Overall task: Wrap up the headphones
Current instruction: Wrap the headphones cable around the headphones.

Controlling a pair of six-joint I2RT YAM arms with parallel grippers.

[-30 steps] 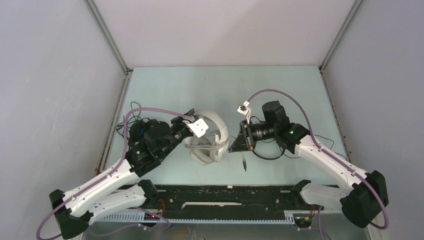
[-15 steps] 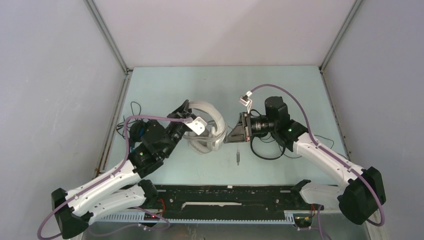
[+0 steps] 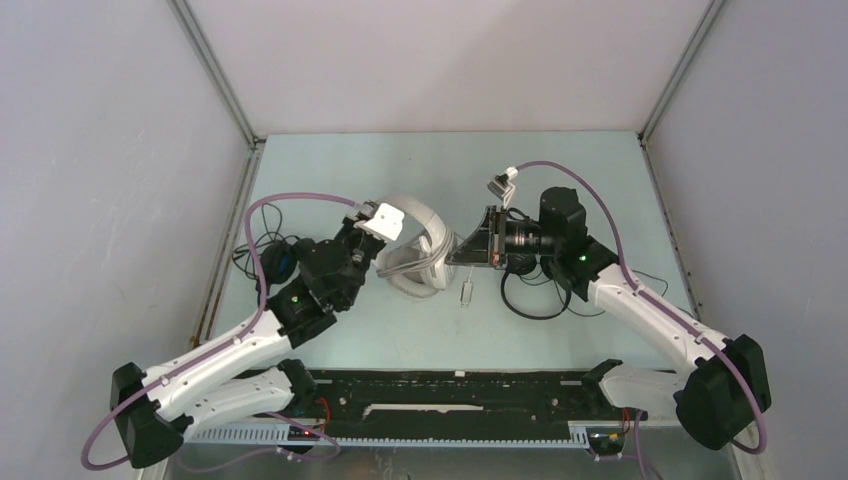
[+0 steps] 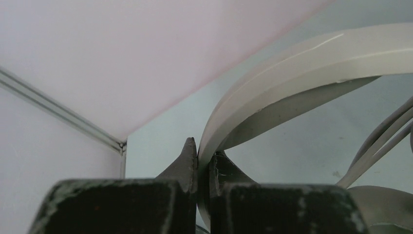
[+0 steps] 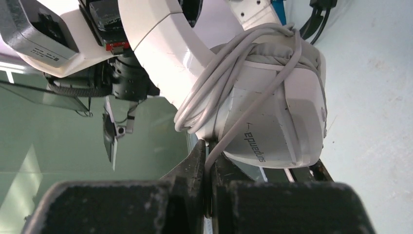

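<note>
From above, the white-grey headphones [image 3: 418,256] are held up above the middle of the pale, matte table [image 3: 400,165], between the two arms. The left gripper [image 3: 378,250] reaches them from the left and the right gripper [image 3: 460,250] from the right. The plug end [image 3: 466,292] of their cord shows just below the right gripper; whether it hangs or lies flat cannot be told. A black headphone set [image 3: 274,262] with tangled thin black cord lies near the table's left edge, partly under the left arm. A second black headphone set lies beneath the right arm.

At the left wrist, the dark, scuffed fingers [image 4: 187,161] of the left gripper [image 4: 203,163] are nearly together, pinching the smooth, curved white plastic headband [image 4: 311,56], grey on its inner face.

At the right wrist, the right gripper [image 5: 208,163] is clamped on the round grey cable [image 5: 251,112], its tips almost meeting around it. That cable is wound in several turns over a rounded-square white ear cup [image 5: 287,126] with a soft grey cushion and printed lettering on its shell.
</note>
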